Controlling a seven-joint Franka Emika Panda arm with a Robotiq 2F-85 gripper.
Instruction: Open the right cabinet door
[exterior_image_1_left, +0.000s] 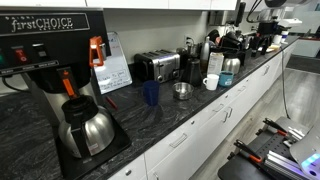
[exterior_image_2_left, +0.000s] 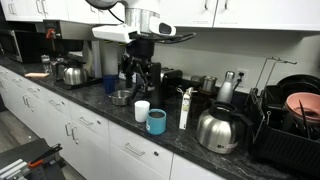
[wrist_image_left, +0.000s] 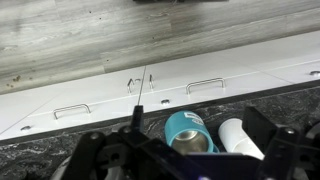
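Note:
My gripper (exterior_image_2_left: 140, 78) hangs open and empty above the dark counter, over a teal cup (exterior_image_2_left: 157, 121) and a white cup (exterior_image_2_left: 142, 110). In the wrist view my gripper's (wrist_image_left: 182, 152) dark fingers frame the teal cup (wrist_image_left: 188, 135) and the white cup (wrist_image_left: 240, 138) below. Beyond the counter edge are white lower cabinets. Two shut doors meet at a seam, each with a small handle, one at the left (wrist_image_left: 130, 83) and one at the right (wrist_image_left: 150, 78). Above them are drawer fronts with bar handles (wrist_image_left: 205, 85). The gripper touches no door.
The counter (exterior_image_2_left: 100, 105) is crowded: a metal bowl (exterior_image_2_left: 120, 97), a tall bottle (exterior_image_2_left: 184, 108), a steel kettle (exterior_image_2_left: 218, 128), a dish rack (exterior_image_2_left: 290, 120). In an exterior view a coffee machine (exterior_image_1_left: 45, 60), a toaster (exterior_image_1_left: 157, 66) and a blue cup (exterior_image_1_left: 150, 93) stand nearer.

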